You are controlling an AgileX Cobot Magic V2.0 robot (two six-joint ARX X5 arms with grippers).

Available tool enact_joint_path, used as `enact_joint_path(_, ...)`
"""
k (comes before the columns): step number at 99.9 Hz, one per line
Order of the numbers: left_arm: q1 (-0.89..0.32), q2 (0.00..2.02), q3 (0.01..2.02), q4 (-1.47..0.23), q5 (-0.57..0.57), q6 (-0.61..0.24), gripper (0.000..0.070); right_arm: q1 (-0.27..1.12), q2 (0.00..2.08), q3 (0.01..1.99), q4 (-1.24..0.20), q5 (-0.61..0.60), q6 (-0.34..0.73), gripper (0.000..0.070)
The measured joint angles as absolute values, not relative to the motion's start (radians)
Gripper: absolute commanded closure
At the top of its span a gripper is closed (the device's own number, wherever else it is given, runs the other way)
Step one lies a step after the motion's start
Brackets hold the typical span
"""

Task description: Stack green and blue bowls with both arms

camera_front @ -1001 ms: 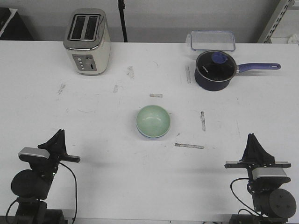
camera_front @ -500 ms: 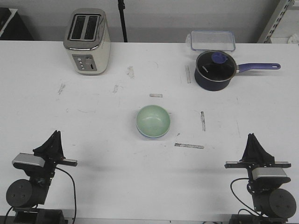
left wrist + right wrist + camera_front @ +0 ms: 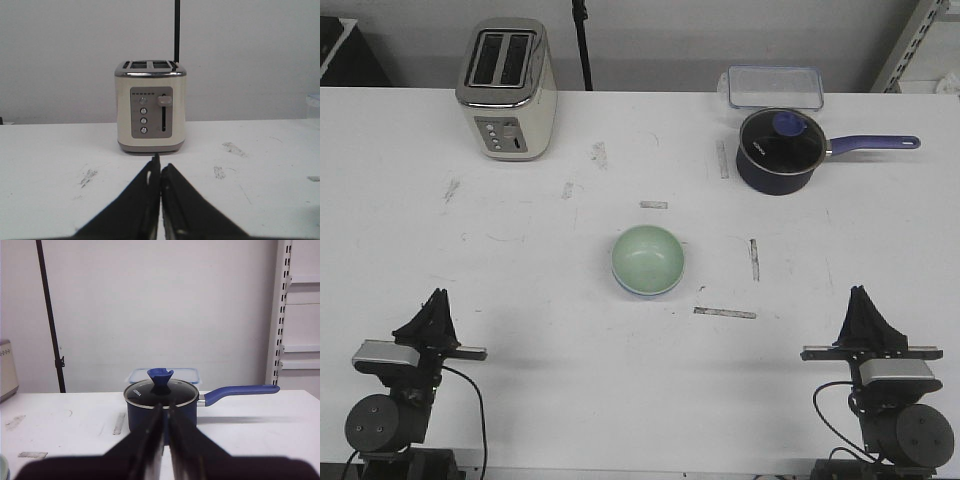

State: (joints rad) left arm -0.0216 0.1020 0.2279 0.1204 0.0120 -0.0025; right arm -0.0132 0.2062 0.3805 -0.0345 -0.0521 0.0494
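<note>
I see the pale green round bowl (image 3: pixel 648 259) sitting inside the light blue bowl (image 3: pixel 642 292) in the middle of the white desk (image 3: pixel 520 260). My left hand (image 3: pixel 438 298) and right hand (image 3: pixel 861 294) rest near the desk's front corners, both closed tight and holding nothing.

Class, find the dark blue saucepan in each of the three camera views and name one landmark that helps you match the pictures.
Front view: the saucepan stands at the far right of the table, handle pointing right.
Left wrist view: not in it; the toaster fills the middle.
Right wrist view: the saucepan sits centre, just beyond the shut fingers.
Shared landmark: the clear container behind the pan.
</note>
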Motion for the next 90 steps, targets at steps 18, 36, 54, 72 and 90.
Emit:
enact_joint_path(18,-0.022,0.040,0.171,0.118,0.002,-0.003,0.0699,-0.013,0.206,0.381,-0.034,-0.052,0.049,0.0692)
enact_joint_path(36,-0.022,0.019,0.123,0.118,0.002,-0.003,0.0699,-0.013,0.206,0.381,-0.034,-0.052,0.049,0.0692)
enact_joint_path(54,-0.022,0.006,0.050,0.174,-0.002,-0.010,0.0699,-0.013,0.206,0.381,-0.034,-0.052,0.049,0.0692)
enact_joint_path(72,-0.022,0.005,0.034,0.185,-0.003,-0.010,0.0699,-0.013,0.206,0.381,-0.034,-0.052,0.049,0.0692)
enact_joint_path(90,-0.022,0.005,0.034,0.184,-0.020,-0.010,0.0699,-0.013,0.206,0.381,-0.034,-0.052,0.049,0.0692)
